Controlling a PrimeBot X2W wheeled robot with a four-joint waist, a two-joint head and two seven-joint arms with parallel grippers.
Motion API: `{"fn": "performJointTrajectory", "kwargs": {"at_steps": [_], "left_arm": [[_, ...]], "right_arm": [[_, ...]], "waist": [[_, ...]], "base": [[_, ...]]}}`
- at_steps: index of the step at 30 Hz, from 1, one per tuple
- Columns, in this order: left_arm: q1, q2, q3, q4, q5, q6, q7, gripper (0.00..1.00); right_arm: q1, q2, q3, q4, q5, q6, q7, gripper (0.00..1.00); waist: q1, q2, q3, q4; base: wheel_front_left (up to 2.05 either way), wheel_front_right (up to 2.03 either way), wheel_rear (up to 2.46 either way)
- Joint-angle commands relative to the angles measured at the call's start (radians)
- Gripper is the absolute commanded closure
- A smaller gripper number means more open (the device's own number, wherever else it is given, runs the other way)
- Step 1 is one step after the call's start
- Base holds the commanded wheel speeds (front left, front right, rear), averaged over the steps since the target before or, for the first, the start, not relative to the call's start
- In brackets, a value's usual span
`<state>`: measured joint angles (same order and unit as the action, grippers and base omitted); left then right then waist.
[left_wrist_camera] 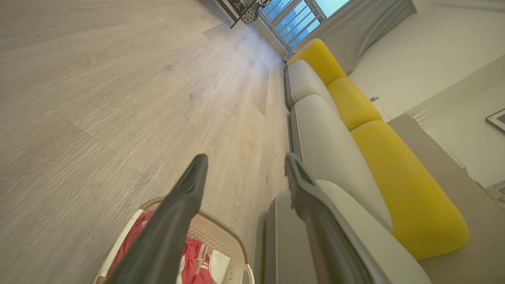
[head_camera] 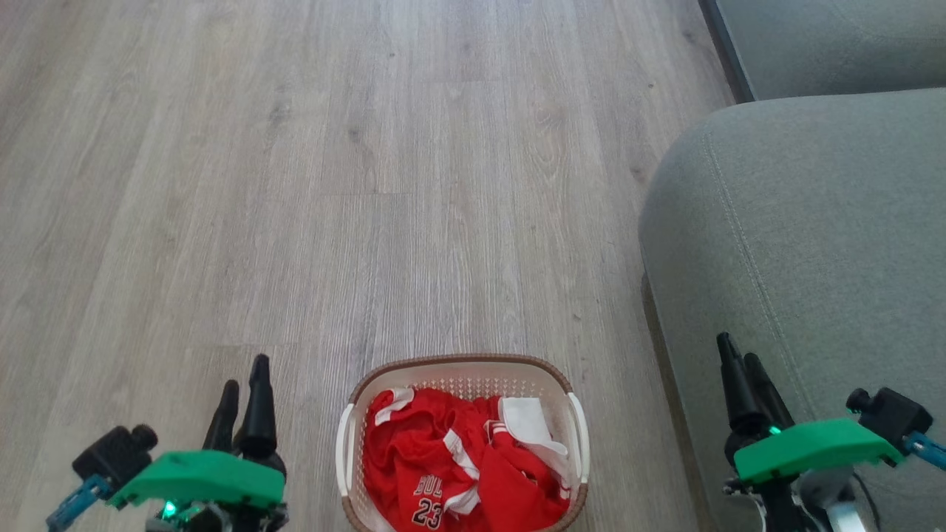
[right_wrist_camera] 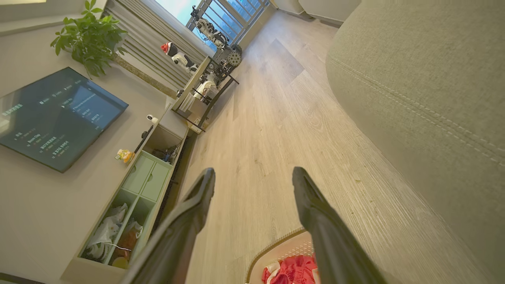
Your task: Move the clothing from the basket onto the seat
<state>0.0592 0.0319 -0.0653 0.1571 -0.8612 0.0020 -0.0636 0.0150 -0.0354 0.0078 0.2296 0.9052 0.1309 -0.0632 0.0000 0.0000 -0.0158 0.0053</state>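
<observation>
A small white basket (head_camera: pixel 347 451) with a brown rim stands on the wood floor at the bottom centre of the head view. Crumpled red clothing (head_camera: pixel 436 465) with white trim and "23" lettering fills it. The grey-green seat (head_camera: pixel 805 244) rises on the right. My left gripper (head_camera: pixel 245 373) hangs open to the left of the basket, nothing between its fingers. My right gripper (head_camera: pixel 739 347) is open above the seat's near edge. The left wrist view catches the basket (left_wrist_camera: pixel 221 228), red clothing (left_wrist_camera: pixel 193 252) and seat (left_wrist_camera: pixel 331 146). The right wrist view shows the basket rim (right_wrist_camera: pixel 272 248), clothing (right_wrist_camera: pixel 294 268) and seat (right_wrist_camera: pixel 426 79).
Wood floor (head_camera: pixel 332 185) stretches ahead and to the left. Another sofa cushion (head_camera: pixel 828 44) lies beyond the seat. Yellow back cushions (left_wrist_camera: pixel 394 169) line the sofa. A TV (right_wrist_camera: pixel 51 114), a low cabinet (right_wrist_camera: pixel 134 197) and a plant (right_wrist_camera: pixel 90 39) stand along the opposite wall.
</observation>
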Motion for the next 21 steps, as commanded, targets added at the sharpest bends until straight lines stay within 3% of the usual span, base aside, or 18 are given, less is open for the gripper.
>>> {"fn": "performJointTrajectory", "kwargs": {"at_steps": [1,21], "left_arm": [[-0.026,0.013,0.004,-0.044,0.036,0.007,-0.014,0.00],[-0.003,0.038,-0.052,-0.035,0.295,0.054,-0.070,0.00]], "right_arm": [[-0.013,-0.009,0.017,-0.038,-0.033,0.000,-0.013,0.00],[-0.011,-0.011,0.053,-0.044,-0.259,0.000,-0.069,0.00]], "waist": [[0.0000,0.0000,0.000,0.000],[0.0000,0.0000,-0.007,0.006]], "base": [[0.00,0.00,0.00],[0.00,0.00,0.00]]}}
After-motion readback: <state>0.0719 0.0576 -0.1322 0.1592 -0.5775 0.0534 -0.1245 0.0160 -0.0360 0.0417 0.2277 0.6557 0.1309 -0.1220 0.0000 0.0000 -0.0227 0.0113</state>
